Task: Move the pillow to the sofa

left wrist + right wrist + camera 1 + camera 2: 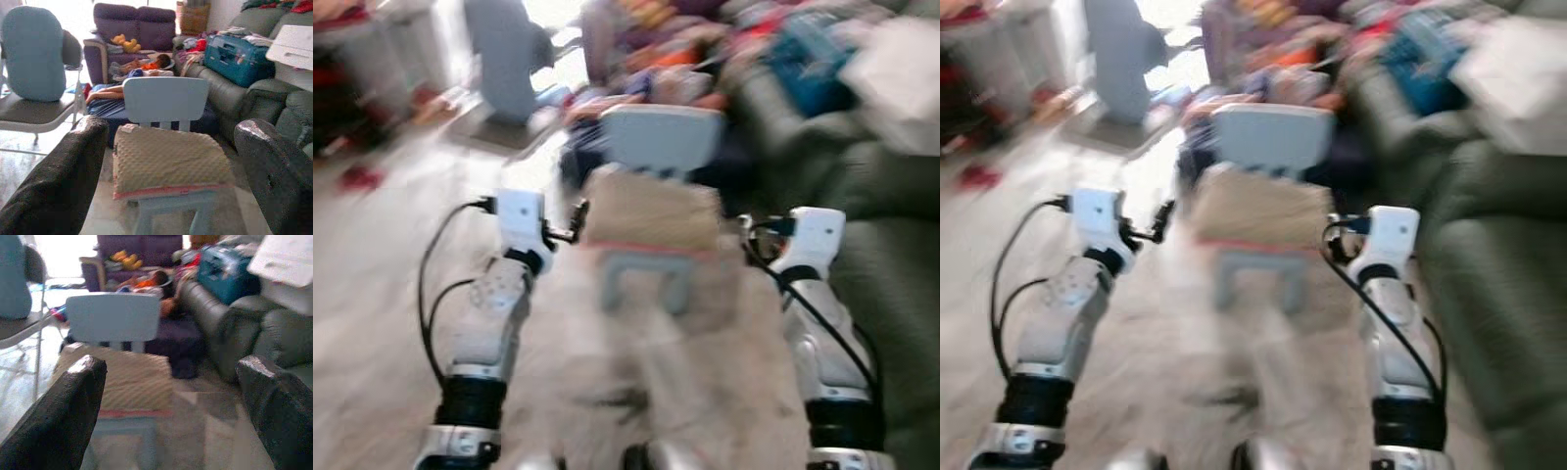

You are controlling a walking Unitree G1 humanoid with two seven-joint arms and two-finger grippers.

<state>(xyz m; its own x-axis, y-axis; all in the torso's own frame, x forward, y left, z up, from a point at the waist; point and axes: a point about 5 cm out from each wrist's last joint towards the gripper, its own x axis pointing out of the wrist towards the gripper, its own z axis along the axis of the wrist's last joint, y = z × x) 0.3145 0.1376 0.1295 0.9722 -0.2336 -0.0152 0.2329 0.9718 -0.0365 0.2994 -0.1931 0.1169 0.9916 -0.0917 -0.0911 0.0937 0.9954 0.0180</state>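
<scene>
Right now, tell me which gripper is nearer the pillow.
Left, slightly. The left gripper is still well short of the pillow, which lies ahead of it; the right gripper is also well short, with the pillow ahead and to the left.

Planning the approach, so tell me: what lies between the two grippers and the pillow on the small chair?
Nothing; both wrist views show bare floor between the open fingers and the pillow.

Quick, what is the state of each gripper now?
Left gripper: open, holding nothing.
Right gripper: open, holding nothing.
</scene>
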